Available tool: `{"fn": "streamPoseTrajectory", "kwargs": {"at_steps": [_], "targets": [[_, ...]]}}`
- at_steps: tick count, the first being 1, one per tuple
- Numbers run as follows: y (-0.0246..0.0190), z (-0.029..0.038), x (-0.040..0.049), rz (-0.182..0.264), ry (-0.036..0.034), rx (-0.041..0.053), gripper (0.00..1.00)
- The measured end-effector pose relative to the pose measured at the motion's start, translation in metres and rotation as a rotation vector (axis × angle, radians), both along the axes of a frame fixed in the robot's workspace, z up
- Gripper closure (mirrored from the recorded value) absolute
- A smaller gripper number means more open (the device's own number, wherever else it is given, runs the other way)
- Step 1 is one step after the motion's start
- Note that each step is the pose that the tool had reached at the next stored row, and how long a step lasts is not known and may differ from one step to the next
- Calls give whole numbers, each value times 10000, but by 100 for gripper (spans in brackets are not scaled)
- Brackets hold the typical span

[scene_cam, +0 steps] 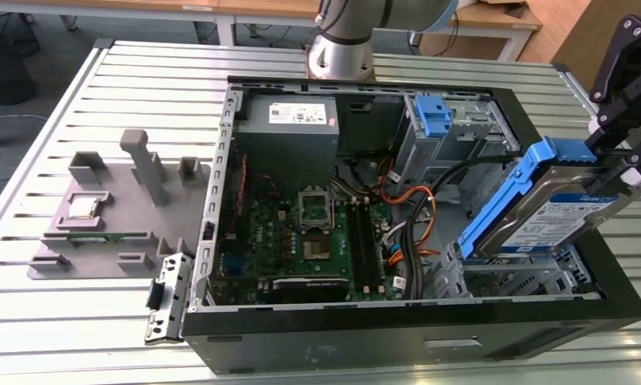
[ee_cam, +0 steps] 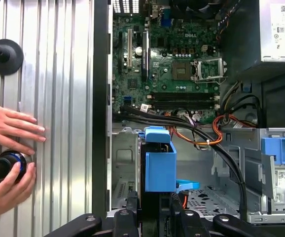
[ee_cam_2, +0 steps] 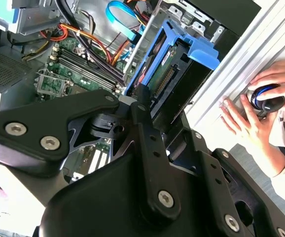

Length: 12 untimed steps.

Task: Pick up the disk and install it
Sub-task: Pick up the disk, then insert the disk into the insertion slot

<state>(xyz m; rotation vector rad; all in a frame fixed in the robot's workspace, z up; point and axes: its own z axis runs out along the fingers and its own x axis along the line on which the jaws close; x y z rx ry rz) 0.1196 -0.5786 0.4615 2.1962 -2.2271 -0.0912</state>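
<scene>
**Slatted bench, open computer case, disk held over one corner**

Grey metal slats form the bench (scene_cam: pixel 63 96), and an open black computer case (scene_cam: pixel 406 345) lies on it. At the exterior view's right, the end effector (scene_cam: pixel 618 178) is pressed together on the upper end of the disk (scene_cam: pixel 545 216) and pinches it by its blue carrier frame. The disk is lifted and tilted, with its labelled face turned sideways, toward the exterior camera. Its lower end is just above the metal drive cage (scene_cam: pixel 513 281) in the corner of the case. Whether it touches the cage cannot be told.

Beside the cage, orange and black cables (scene_cam: pixel 416 200) run across the inside of the case. Next to them lies the green motherboard (scene_cam: pixel 298 233), and beyond it sits the grey power supply (scene_cam: pixel 288 116). A bare blue bracket (scene_cam: pixel 432 116) sits in a bay near the power supply.

Behind the case stands the base of the arm (scene_cam: pixel 342 40). At the exterior view's left, well apart from the case, a grey holder (scene_cam: pixel 117 208) with upright posts lies on the bench.

In the first wrist view, a person's hand (ee_cam: pixel 9 131) rests flat on the bench beside the case wall. Another hand (ee_cam: pixel 4 192) is closed around a round black knob (ee_cam: pixel 7 165) with a blue ring.
</scene>
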Motion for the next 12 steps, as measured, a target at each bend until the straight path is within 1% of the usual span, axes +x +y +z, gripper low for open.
{"fn": "streamPoseTrajectory", "kwargs": {"at_steps": [5,8,12], "targets": [[2,-26,45,2,0,2,65],[1,-61,45,1,0,3,65],[1,-71,46,2,0,3,65]]}}
